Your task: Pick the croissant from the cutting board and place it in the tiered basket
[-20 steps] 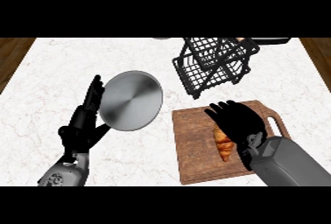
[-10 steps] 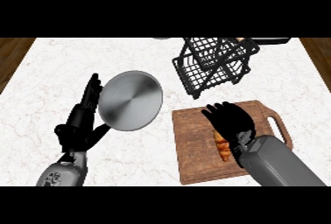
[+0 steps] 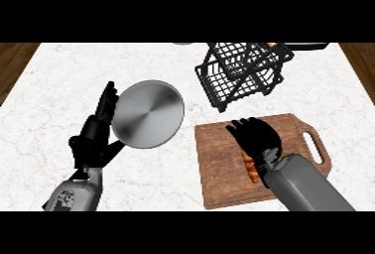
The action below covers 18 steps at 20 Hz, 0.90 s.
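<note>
The croissant (image 3: 251, 169) lies on the brown wooden cutting board (image 3: 219, 173) at the lower right; only a small orange strip of it shows. My right hand (image 3: 256, 140) lies over it with its fingers spread toward the board's far edge, and its forearm hides the rest of the croissant. I cannot see any finger curled under the croissant. The black wire tiered basket (image 3: 242, 74) stands tilted just beyond the board's far edge, apart from the hand.
My left hand (image 3: 95, 136) rests open at the left, fingers up, beside a round silver plate (image 3: 148, 114). The board's handle (image 3: 316, 146) points right. White marble counter (image 3: 66, 79) spreads around, with wooden floor past both sides.
My right hand has slid left across the board and now covers the croissant, which showed almost whole a second ago. The left hand, plate and basket have not moved.
</note>
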{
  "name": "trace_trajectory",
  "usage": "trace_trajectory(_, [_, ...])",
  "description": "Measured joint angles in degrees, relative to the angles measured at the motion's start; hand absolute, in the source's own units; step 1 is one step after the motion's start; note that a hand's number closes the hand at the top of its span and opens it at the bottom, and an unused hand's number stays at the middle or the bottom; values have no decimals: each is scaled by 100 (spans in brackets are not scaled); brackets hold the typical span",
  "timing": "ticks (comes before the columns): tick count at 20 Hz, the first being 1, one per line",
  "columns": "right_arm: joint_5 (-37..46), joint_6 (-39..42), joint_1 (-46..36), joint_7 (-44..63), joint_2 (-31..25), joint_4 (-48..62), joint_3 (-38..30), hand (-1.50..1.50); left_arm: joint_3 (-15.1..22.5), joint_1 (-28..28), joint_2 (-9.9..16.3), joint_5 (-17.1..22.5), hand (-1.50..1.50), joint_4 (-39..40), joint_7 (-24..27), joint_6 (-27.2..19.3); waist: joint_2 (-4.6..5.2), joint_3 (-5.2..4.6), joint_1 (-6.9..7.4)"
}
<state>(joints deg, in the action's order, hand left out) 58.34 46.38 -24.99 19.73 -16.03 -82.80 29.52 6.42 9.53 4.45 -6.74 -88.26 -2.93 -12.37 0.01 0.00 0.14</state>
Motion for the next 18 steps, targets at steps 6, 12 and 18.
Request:
trace_trajectory(6, [327, -215, 112, -328, 94, 223, -122, -150, -29, -154, -61, -53, 0, -64, 61, 64, -1, 0, 2])
trace_trajectory(12, [573, -587, 379, -771, 22, 414, -320, -150, -83, -202, -95, -97, 0, -113, 92, 135, -2, 0, -3])
trace_trajectory(18, [886, -1118, 373, -1001, 176, 605, -463, 150, -61, -101, -204, -227, 0, -163, -81, 84, -11, -4, 1])
